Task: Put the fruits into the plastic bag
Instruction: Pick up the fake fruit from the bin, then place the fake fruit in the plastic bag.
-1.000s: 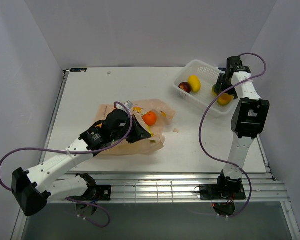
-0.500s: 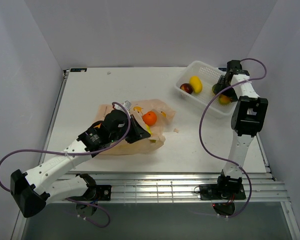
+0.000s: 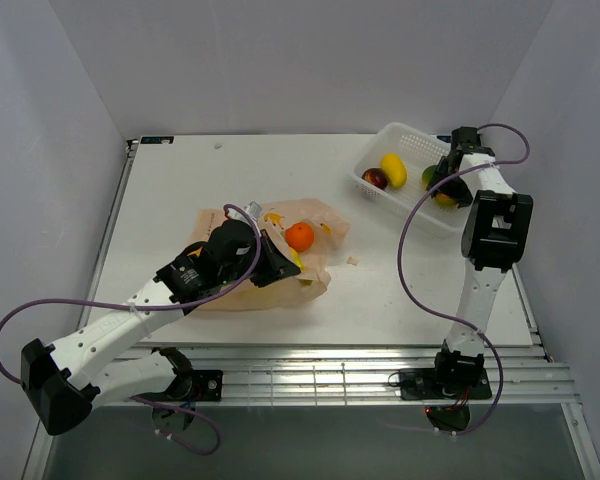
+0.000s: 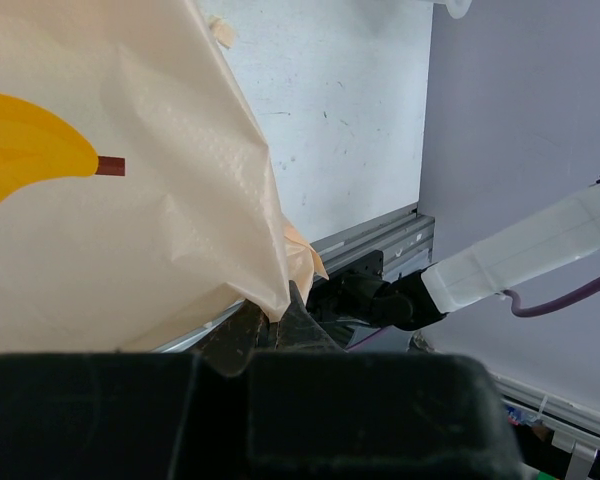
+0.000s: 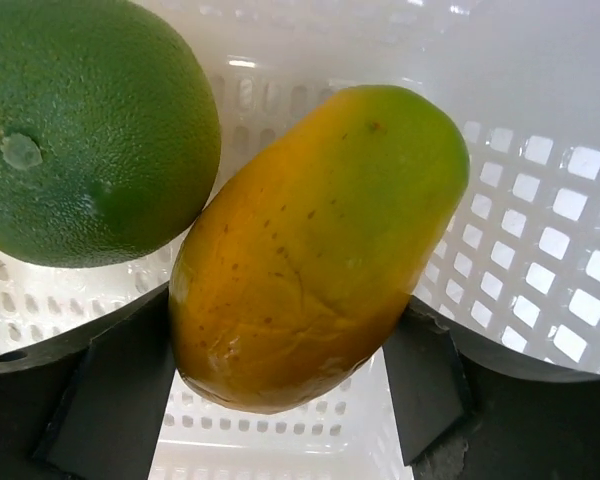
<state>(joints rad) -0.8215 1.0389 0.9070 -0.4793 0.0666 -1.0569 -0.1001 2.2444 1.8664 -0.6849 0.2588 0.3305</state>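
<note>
The peach-orange plastic bag (image 3: 310, 215) lies crumpled at the table's middle, with an orange (image 3: 299, 236) at its mouth. My left gripper (image 3: 278, 266) is shut on the bag's edge (image 4: 270, 290) and holds it up. The white basket (image 3: 400, 132) at the back right holds a dark-red fruit (image 3: 375, 178), a yellow fruit (image 3: 392, 168), a green round fruit (image 5: 80, 130) and a yellow-green oblong fruit (image 5: 310, 250). My right gripper (image 3: 442, 180) is down in the basket. Its jaws press both sides of the yellow-green fruit, which still touches the green one.
The basket's lattice wall (image 5: 540, 200) stands close behind the gripped fruit. A small scrap (image 3: 352, 261) lies on the table right of the bag. The metal rail (image 3: 360, 375) runs along the near edge.
My right gripper has moved down into the basket, over the yellow-green fruit. The left arm, the bag and the orange have hardly moved.
</note>
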